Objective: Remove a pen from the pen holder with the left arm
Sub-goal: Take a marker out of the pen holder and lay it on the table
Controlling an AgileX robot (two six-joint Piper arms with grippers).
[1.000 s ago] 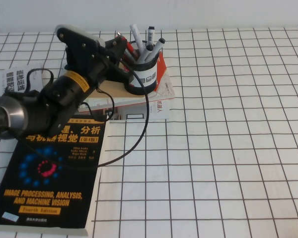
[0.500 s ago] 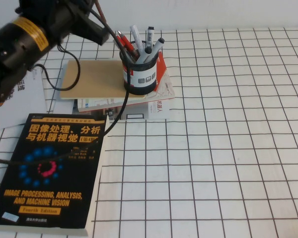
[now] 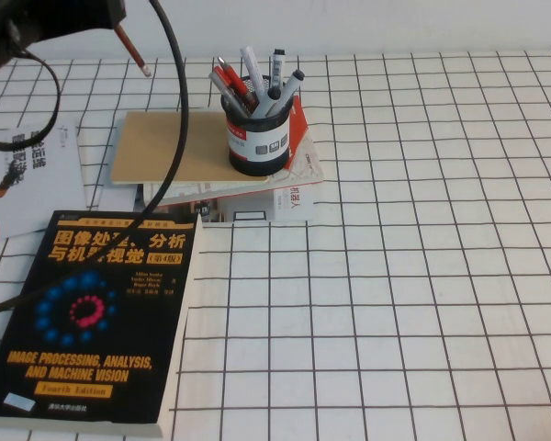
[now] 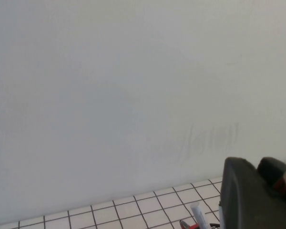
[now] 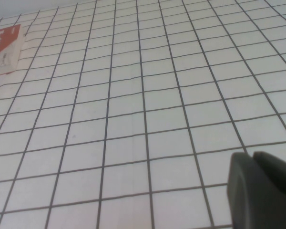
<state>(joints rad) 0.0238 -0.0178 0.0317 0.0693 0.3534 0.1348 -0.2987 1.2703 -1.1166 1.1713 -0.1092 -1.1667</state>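
- The left gripper [image 3: 108, 16] was located at the upper left corner of the high view, against the top edge of the frame. Its jaws were clamped on one red pen [image 3: 130, 48].
- The red pen was hung slantwise, white tip lowest, over the far left of the table. It was well apart from the pen holder [image 3: 260, 140] and touched nothing below.
- The pen holder was stood upright at upper centre, on the right end of a brown-covered book [image 3: 165, 147]. At least six pens remained in it; an exact count could not be made.
- One black cable [image 3: 178, 119] was run from the top edge, across the brown-covered book, to the left edge.
- The right gripper [image 5: 253, 160] was seen only in the right wrist view, at the lower right, jaws together, over bare gridded table [image 3: 422, 303].
- Open room was found across the whole right half and lower centre of the high view.
- The left half was occupied:
  - one black textbook [image 3: 92, 322] at lower left, reaching the bottom edge;
  - one white booklet [image 3: 23, 175] at the left edge;
  - one stack of books [image 3: 294, 188] under the brown-covered book.
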